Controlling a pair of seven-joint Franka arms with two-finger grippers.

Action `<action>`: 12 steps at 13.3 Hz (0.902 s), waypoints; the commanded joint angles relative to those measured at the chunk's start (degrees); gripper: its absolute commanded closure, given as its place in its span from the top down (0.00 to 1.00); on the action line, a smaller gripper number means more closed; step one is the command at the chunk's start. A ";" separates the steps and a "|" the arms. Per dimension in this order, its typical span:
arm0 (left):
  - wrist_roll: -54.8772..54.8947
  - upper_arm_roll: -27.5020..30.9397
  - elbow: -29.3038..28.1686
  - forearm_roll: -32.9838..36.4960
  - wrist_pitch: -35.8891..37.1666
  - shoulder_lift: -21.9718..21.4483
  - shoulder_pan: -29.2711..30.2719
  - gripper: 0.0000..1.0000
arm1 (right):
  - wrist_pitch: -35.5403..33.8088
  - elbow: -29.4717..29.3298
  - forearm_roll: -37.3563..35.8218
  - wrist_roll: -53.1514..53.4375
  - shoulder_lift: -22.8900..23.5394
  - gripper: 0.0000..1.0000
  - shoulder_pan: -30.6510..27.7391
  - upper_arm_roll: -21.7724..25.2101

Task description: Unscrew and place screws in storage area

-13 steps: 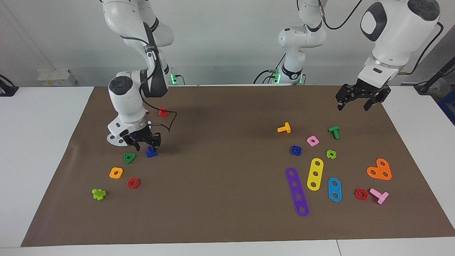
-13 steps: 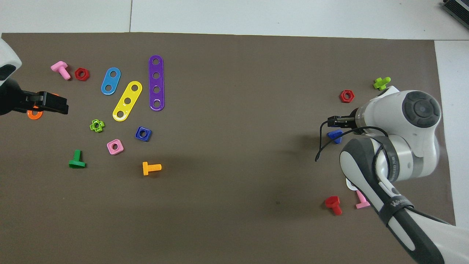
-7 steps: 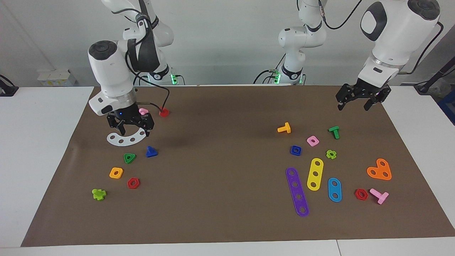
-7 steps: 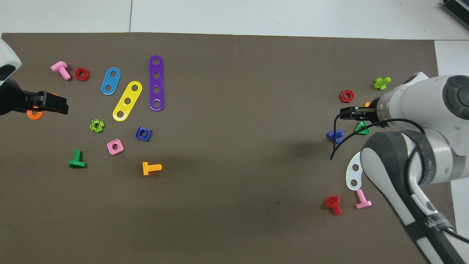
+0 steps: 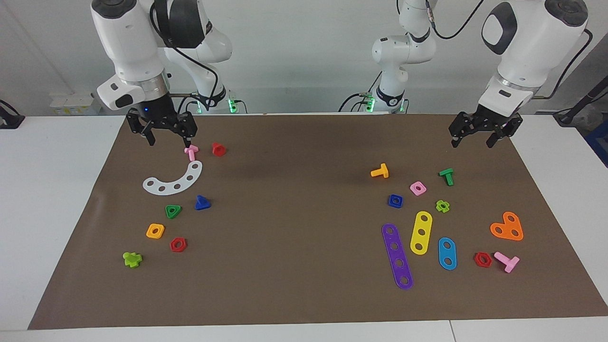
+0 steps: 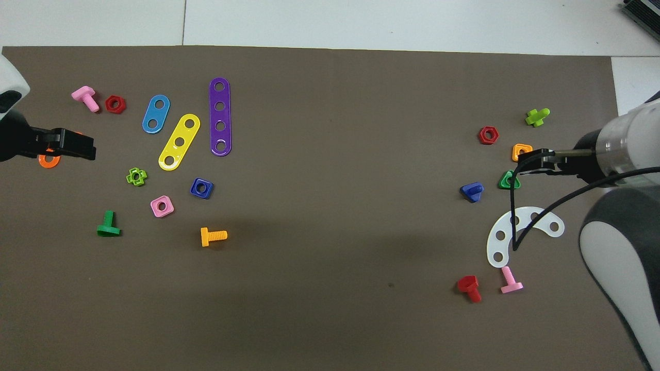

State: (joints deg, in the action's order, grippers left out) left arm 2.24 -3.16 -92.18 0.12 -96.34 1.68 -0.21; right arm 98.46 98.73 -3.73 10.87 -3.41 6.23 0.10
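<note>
Lying free on the mat, blue bolt (image 5: 202, 203); right gripper (image 5: 165, 135) and left gripper (image 5: 479, 134) both released, empty.

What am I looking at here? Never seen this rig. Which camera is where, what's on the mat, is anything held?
Two robot arms with two-finger grippers work at a table covered by a brown paper mat. One camera faces the robots from across the table; the other looks down from above their own end.

The right gripper hangs open and empty high above the mat, roughly over the blue bolt. The left gripper waits open and empty at the other end.

The blue bolt lies loose on the mat beside the white curved strip, among coloured nuts. Purple, yellow and blue strips lie toward the left arm's end.
</note>
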 commanded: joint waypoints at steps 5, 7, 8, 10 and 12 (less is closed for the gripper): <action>0.22 0.52 -2.12 0.85 -1.13 -1.77 -0.67 1.00 | -6.62 -6.18 3.44 -2.00 1.74 0.99 -0.78 -0.02; 0.05 0.61 -1.86 0.85 -1.04 -1.68 -0.67 1.00 | -6.18 -4.95 4.08 -2.00 1.22 1.00 -1.05 0.07; 0.14 0.52 -1.77 0.85 -1.04 -1.59 -0.67 1.00 | -6.18 -4.16 4.08 -1.91 0.95 1.00 -1.05 0.07; 0.14 0.52 -1.77 0.85 -1.21 -1.59 -0.67 1.00 | -6.09 -3.37 4.08 -1.91 0.42 1.00 -0.96 0.07; 0.14 0.61 -1.77 0.85 -1.30 -1.59 -0.67 1.00 | -5.56 -3.10 3.29 -1.91 0.33 1.00 -0.87 0.16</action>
State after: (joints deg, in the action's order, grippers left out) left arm 2.24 -3.14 -92.18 0.12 -96.41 1.67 -0.24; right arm 92.77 94.73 -1.03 10.85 -2.47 6.10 0.39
